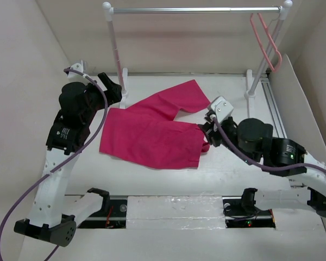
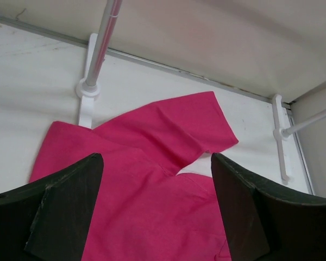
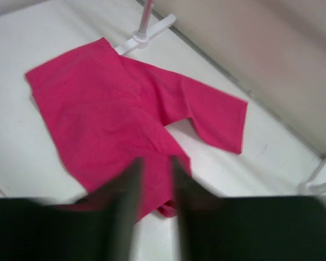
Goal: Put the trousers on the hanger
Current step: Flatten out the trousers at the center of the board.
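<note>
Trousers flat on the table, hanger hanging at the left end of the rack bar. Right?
Not quite. The hanger hangs at the right end of the rack bar, as the top view shows. The rest holds: the trousers lie flat on the table.
</note>
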You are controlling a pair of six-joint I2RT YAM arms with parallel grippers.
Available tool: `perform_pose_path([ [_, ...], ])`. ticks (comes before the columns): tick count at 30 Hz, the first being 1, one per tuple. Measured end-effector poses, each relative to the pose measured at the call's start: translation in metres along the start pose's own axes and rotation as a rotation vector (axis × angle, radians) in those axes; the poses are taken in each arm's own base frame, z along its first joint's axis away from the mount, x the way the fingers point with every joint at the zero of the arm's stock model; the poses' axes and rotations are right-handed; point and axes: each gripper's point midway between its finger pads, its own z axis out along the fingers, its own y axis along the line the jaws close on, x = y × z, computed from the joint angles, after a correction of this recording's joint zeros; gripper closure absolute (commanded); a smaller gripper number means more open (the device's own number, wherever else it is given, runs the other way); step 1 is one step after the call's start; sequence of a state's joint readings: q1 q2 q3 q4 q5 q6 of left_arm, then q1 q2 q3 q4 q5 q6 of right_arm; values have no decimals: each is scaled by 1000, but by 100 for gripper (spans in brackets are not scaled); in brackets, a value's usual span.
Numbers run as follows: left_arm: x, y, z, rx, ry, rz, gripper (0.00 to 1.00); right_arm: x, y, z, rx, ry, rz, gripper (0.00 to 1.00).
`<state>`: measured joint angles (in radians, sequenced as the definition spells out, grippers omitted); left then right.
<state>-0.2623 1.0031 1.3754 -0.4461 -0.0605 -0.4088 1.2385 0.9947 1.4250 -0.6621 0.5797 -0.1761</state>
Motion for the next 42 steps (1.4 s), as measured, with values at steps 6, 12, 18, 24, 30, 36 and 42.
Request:
perform_pose_path([
  [6, -3, 13, 2, -80, -14, -3, 28, 18, -21, -4, 43, 39, 70, 24],
  [12, 8, 45, 13, -240, 1, -44, 58, 70, -24, 7, 64, 187, 83, 100],
  [18, 97, 131, 26, -499, 190, -160, 38, 161, -1, 20, 33, 400, 107, 49],
  [24, 204, 169, 12, -624, 416, -286, 21, 250, 34, 16, -47, 602, 129, 16],
  [30, 243, 213, 6, -755, 419, -466, 21, 300, 59, 19, -103, 665, 214, 16],
  [36, 272, 241, -2, -856, 420, -580, 27, 329, 65, 35, -115, 672, 279, 18],
  [42, 284, 248, 8, -864, 396, -622, 32, 333, 72, 57, -141, 633, 284, 20],
])
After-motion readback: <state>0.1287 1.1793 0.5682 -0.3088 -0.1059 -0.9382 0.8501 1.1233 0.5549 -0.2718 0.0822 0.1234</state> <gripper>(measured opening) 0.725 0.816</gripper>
